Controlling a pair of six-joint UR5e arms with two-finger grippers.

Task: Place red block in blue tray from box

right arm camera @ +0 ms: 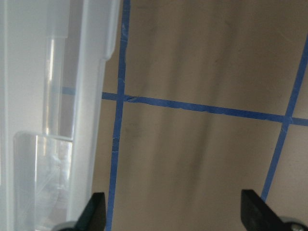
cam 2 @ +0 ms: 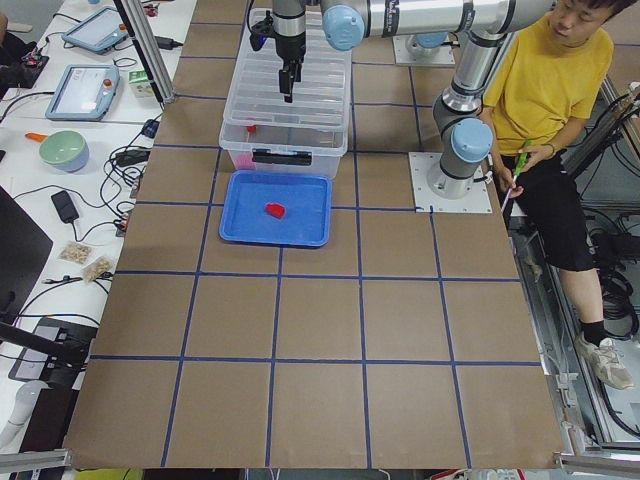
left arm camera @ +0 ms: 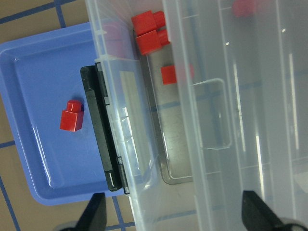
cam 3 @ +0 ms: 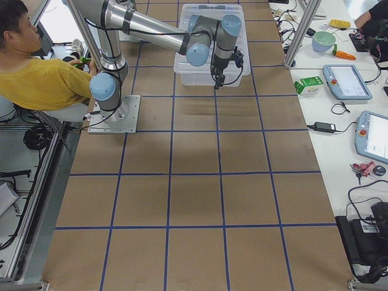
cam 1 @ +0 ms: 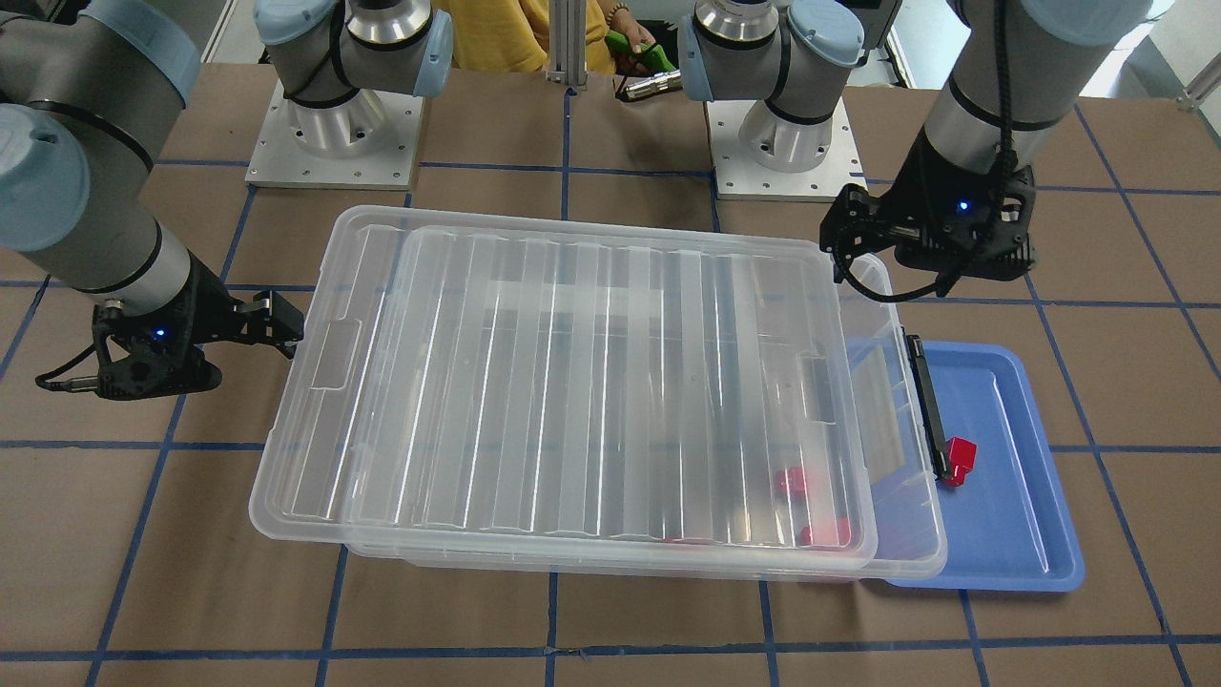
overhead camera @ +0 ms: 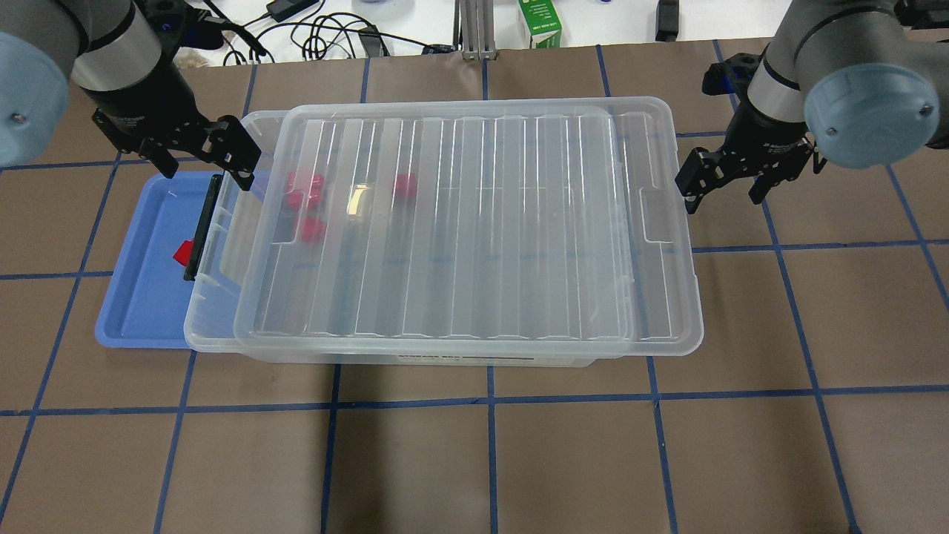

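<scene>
l gripper [overhead camera: 206, 157], r gripper [overhead camera: 725, 185] open, empty; lid [overhead camera: 460, 222] offset, box [overhead camera: 211, 315] gap by blue tray [overhead camera: 141, 297] w/ red block [overhead camera: 180, 254].

Red block [left arm camera: 71, 117], blue tray [left arm camera: 33, 72], clear box [left arm camera: 137, 144] with ribbed translucent lid [overhead camera: 460, 222].

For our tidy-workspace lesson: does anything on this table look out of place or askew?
Yes. The lid sits slid sideways on the box, overhanging one end and leaving the end by the blue tray uncovered. That end's rim also appears to overhang the tray.
</scene>
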